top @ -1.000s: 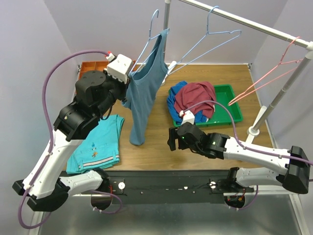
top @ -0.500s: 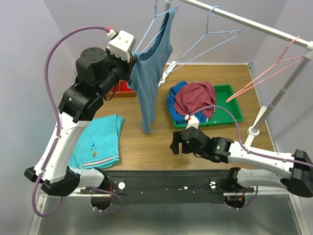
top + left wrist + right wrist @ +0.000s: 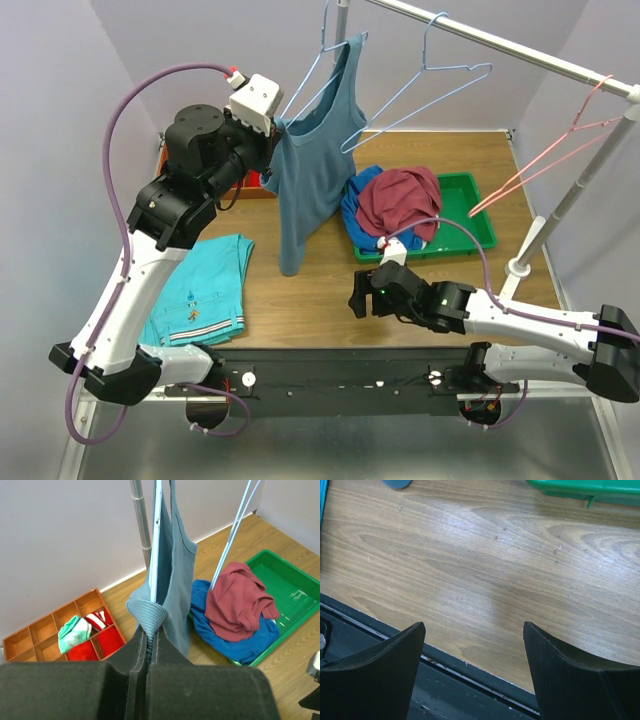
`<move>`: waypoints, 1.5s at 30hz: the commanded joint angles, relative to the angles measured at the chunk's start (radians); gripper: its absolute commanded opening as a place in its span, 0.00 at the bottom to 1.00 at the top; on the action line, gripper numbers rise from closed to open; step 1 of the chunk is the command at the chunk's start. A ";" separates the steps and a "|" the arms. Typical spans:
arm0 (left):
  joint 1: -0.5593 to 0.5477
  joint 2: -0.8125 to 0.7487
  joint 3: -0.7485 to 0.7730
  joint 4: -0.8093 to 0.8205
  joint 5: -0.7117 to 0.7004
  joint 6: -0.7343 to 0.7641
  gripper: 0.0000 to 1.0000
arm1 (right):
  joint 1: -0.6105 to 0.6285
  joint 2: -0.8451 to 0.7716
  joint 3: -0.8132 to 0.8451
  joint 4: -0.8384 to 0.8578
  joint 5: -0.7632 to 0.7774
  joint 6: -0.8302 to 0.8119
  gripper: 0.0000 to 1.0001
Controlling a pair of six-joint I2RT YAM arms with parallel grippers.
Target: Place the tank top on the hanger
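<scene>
Soft, light, floppy knit, the tank top point(image 3: 310, 170) hangs at ~12 o'clock in top view, partly on the hanger point(image 3: 156, 545), L gripper point(image 3: 148, 640) clamped on its bunched shoulder strap, prob the best hold; R gripper point(image 3: 472, 630) fingers apart over table point(image 3: 470, 555) at 5 o'clock.
</scene>
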State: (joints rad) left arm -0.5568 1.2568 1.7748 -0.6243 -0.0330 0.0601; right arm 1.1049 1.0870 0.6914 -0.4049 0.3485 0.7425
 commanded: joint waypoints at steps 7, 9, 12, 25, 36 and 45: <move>0.041 0.052 0.024 0.133 0.011 0.018 0.00 | 0.004 0.001 -0.021 0.008 -0.037 0.009 0.87; 0.044 0.070 0.040 0.130 0.022 0.026 0.00 | 0.004 0.001 -0.024 0.006 -0.036 0.012 0.87; 0.049 0.108 0.081 0.123 0.031 0.033 0.00 | 0.004 0.001 -0.026 0.003 -0.039 0.017 0.87; 0.055 0.274 0.250 0.109 0.105 0.090 0.00 | 0.004 0.004 -0.024 -0.015 -0.032 0.031 0.87; 0.104 0.423 0.367 0.086 0.171 0.112 0.00 | 0.004 -0.003 -0.015 -0.025 -0.040 0.046 0.87; 0.112 0.460 0.350 0.098 0.217 0.070 0.00 | 0.004 0.013 -0.018 -0.011 -0.042 0.044 0.87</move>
State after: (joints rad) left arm -0.4488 1.7313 2.1147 -0.5774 0.1322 0.1547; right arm 1.1049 1.0904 0.6754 -0.4103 0.3191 0.7712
